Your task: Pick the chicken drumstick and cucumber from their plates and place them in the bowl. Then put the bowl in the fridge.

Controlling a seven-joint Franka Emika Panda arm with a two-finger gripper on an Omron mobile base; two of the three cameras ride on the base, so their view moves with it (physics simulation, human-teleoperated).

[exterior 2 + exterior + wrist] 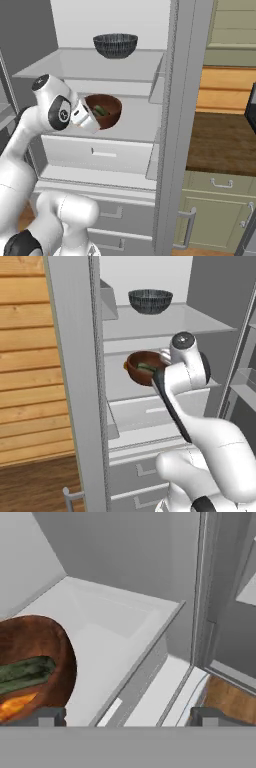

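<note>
The fridge [75, 356] stands open, its light-grey door edge rising tall beside the arm and its white shelves and drawers ahead of the claw. No brand, label or writing can be read anywhere on it. Beyond the fridge in the right base view stands an olive-green cabinet [215, 205] under a dark wooden table [220, 140], well off to the claw's side.

On the middle shelf [135, 122] sits the bowl [103, 111], glossy reddish-brown, just beside the claw and resting upright on the white surface. In the hand view the bowl [35, 662] lies to one side of the claw [127, 716], outside the gap between the 2 finger tips, which stand wide apart with nothing between them: the claw is open and grips nothing.

On the shelf above the claw rests a dark grey ribbed bowl [150, 301], well apart from it.

Inside the reddish-brown bowl lie the cucumber [25, 672], dark green and elongated, and next to it the chicken drumstick [14, 706], orange-brown, partly cut off at the edge of the hand view.
</note>
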